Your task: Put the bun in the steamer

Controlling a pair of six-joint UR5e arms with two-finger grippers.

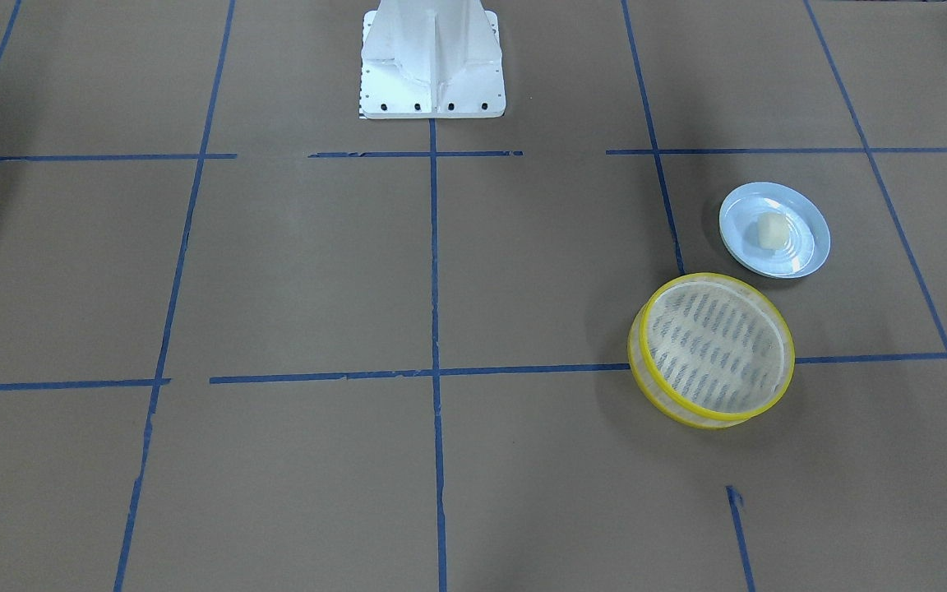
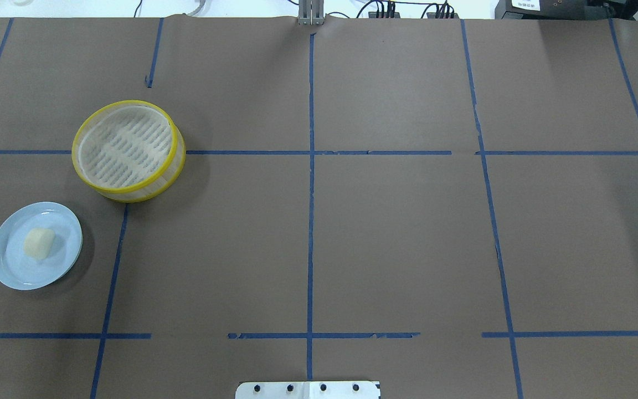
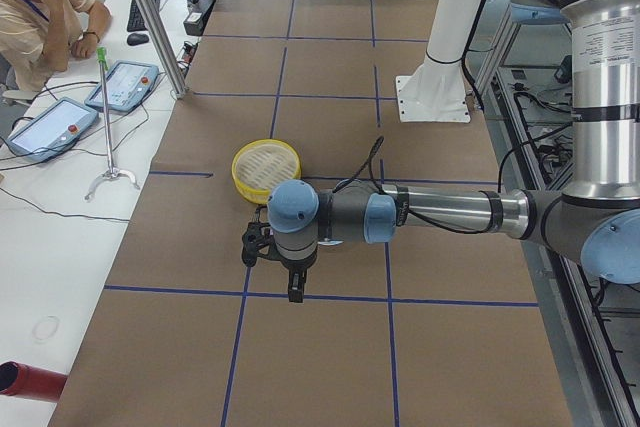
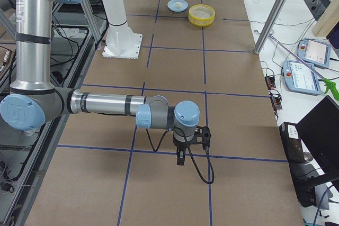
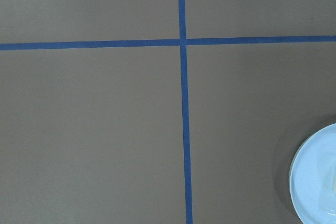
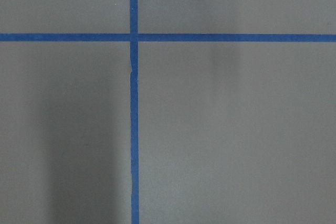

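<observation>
The cream-white bun [image 1: 771, 231] lies on a pale blue plate [image 1: 741, 212]; in the overhead view the bun [image 2: 39, 243] and plate [image 2: 13, 267] are at the left. The yellow-rimmed steamer [image 1: 716, 349] stands empty just beyond the plate, also in the overhead view [image 2: 125, 145]. My left gripper [image 3: 296, 292] shows only in the exterior left view, high over the table near the steamer [image 3: 266, 169]; it is open. My right gripper [image 4: 180, 160] shows only in the exterior right view, far from the steamer [image 4: 202, 14]; it is open.
Brown paper with blue tape lines covers the table. The white robot base [image 1: 432, 66] stands at the table's robot side. The plate's edge [image 5: 315, 182] shows at the lower right of the left wrist view. An operator [image 3: 40, 17] sits beside control tablets.
</observation>
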